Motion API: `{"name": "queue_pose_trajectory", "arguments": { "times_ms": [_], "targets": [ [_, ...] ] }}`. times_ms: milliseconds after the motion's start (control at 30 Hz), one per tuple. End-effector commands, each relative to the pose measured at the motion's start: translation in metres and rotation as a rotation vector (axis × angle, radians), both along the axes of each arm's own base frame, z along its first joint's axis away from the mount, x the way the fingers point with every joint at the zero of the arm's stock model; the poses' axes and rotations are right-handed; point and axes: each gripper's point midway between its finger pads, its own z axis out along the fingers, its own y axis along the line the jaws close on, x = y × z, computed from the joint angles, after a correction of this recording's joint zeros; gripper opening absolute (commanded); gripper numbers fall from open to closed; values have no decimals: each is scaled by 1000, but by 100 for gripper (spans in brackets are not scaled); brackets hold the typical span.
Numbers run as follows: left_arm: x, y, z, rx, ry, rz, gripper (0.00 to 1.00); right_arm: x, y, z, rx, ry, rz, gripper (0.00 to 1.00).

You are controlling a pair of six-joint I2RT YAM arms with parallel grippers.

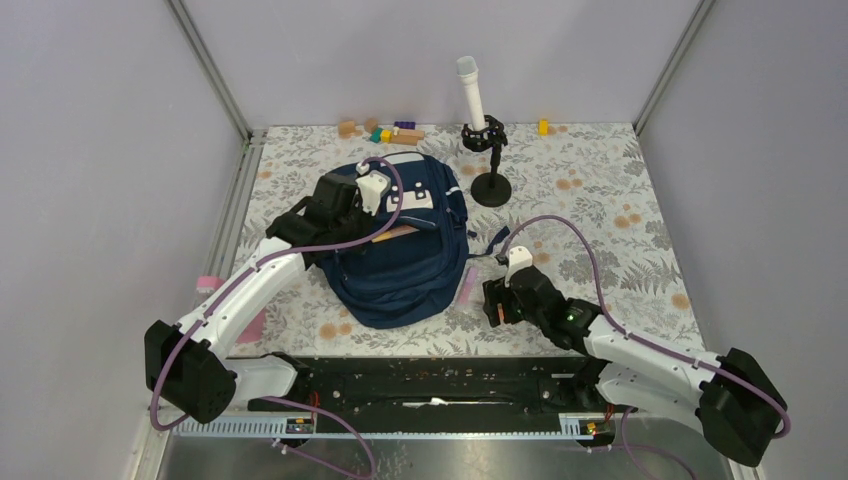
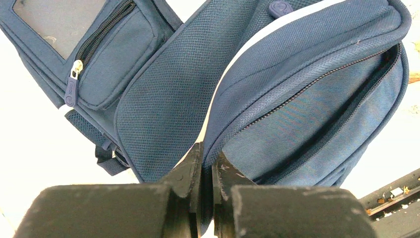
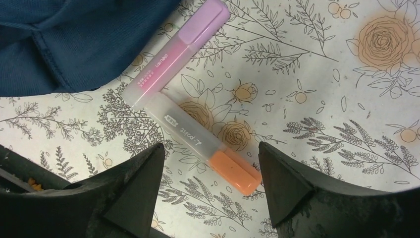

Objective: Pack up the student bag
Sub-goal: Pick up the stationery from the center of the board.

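Observation:
The navy student bag (image 1: 405,262) lies on the flowered table, its top toward the back. My left gripper (image 2: 207,158) is shut on a fold of the bag's fabric next to an open zipper (image 2: 341,84); in the top view it sits over the bag's upper left (image 1: 372,205). My right gripper (image 3: 210,148) hangs open just right of the bag (image 3: 59,39), over two highlighters lying in an L. The orange-capped highlighter (image 3: 218,151) lies between the fingertips, untouched. The pink-purple highlighter (image 3: 173,54) reaches toward the bag. In the top view the right gripper (image 1: 495,300) is beside the pink one (image 1: 468,283).
A white cylinder on a black stand (image 1: 484,140) rises to the right of the bag's upper part. Coloured blocks (image 1: 390,131) and a yellow block (image 1: 543,127) lie along the back edge. Pink items (image 1: 250,325) lie by the left arm. An orange stick (image 1: 395,234) shows at the bag's opening.

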Motion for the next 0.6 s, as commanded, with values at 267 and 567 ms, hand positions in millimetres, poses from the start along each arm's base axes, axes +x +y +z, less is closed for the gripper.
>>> {"name": "queue_pose_trajectory", "arguments": {
  "times_ms": [267,567],
  "targets": [
    [8,-3,37,-67,-86,17,0,-9,23,-14,15,198,48,76],
    [7,-4,39,-73,-90,12,0,-36,27,-29,70,332,57,74]
  ]
}}
